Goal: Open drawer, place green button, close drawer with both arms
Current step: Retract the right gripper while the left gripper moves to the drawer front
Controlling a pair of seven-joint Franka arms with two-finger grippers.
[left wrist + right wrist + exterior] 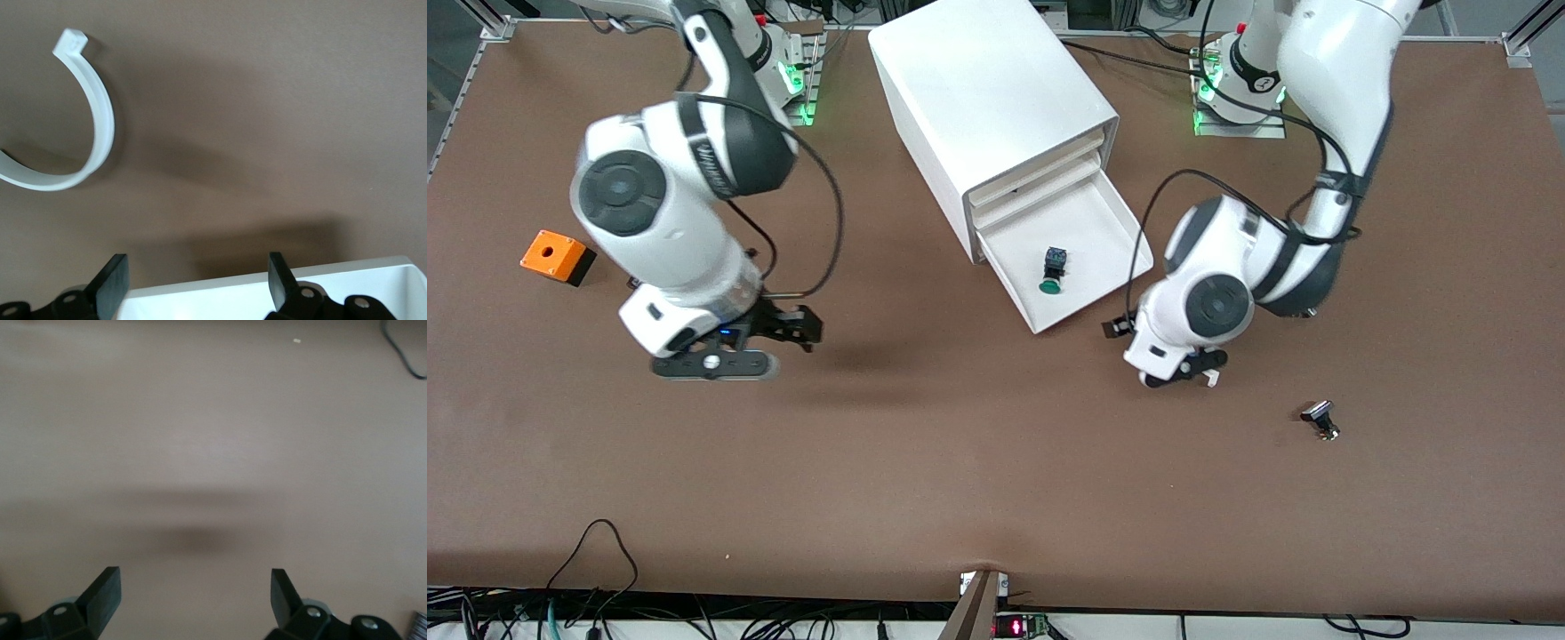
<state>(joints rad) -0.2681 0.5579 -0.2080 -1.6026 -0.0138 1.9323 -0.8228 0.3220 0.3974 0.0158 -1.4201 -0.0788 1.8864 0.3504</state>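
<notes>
The white cabinet (987, 89) stands at the middle of the table near the arms' bases. Its lowest drawer (1089, 222) is pulled out. The green-capped button (1052, 271) lies on its side in the drawer. My left gripper (1119, 327) is open and empty, just off the drawer's front corner toward the left arm's end. In the left wrist view my left gripper (197, 267) is open with the drawer's white front rim (280, 283) between its fingers. My right gripper (800, 327) is open and empty over bare table toward the right arm's end; the right wrist view (195, 583) shows only table under it.
An orange box (558, 256) sits near the right arm's end. A small black-and-silver part (1320, 420) lies nearer the front camera than the left gripper. A curved white strip (87, 133) lies on the table by the left gripper. A black cable (400, 347) shows at an edge.
</notes>
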